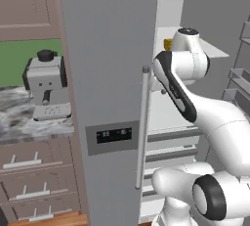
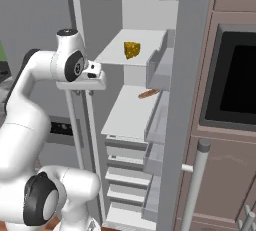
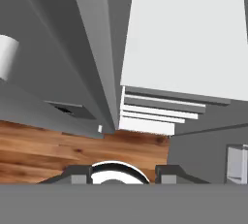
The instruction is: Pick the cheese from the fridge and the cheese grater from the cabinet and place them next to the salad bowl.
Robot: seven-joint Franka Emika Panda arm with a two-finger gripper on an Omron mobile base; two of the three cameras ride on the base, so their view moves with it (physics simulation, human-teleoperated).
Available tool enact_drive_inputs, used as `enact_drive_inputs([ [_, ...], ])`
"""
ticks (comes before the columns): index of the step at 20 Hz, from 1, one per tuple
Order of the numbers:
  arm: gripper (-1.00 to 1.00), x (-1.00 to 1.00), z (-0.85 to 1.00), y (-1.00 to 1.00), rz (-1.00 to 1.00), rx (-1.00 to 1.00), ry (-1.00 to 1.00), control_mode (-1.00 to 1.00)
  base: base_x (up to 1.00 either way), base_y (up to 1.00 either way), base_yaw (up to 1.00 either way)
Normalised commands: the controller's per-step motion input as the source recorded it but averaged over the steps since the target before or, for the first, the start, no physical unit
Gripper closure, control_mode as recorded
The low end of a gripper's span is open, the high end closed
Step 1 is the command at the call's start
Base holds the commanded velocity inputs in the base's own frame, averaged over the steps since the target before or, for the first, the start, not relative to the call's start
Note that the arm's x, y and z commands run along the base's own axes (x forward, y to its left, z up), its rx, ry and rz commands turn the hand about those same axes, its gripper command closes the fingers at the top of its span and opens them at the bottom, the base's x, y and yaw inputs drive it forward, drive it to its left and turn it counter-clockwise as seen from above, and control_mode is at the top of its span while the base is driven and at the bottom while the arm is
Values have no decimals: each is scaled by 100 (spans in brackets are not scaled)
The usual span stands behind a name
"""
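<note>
The fridge (image 1: 110,49) stands open, its grey door with the long silver handle (image 1: 143,127) swung toward me. The cheese (image 2: 132,50), a small yellow-orange wedge, sits on the upper white shelf (image 2: 115,55); its edge also peeks past the arm (image 1: 167,44). My wrist (image 2: 75,65) hovers left of that shelf, level with the cheese and well short of it. The gripper (image 3: 123,174) points down at the floor, open with nothing between its fingertips (image 3: 80,174). The cheese grater and the salad bowl are out of view.
A brown sausage-like item (image 2: 148,93) lies on the lower shelf. Door bins (image 2: 159,70) line the fridge's right door. A dark oven (image 2: 235,75) is at the right. A coffee machine (image 1: 46,85) stands on the marble counter (image 1: 29,122) left of the fridge door.
</note>
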Motion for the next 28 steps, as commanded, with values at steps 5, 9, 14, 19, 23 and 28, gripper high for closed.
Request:
enact_drive_inputs([
  [5,-100,-5,0,-10,0,-3,-22,-100,0,0,0],
  [9,-100,-4,15,-47,-6,-4,-23,-100,0,0,0],
  [14,-100,-7,59,-38,-22,1,-21,-100,0,0,0],
  [19,-100,0,90,-27,-23,11,-20,-100,0,0,0],
  [23,-100,0,75,-33,-13,13,-24,-100,0,0,0],
  [28,-100,19,36,-25,-1,10,-11,-100,0,0,0],
])
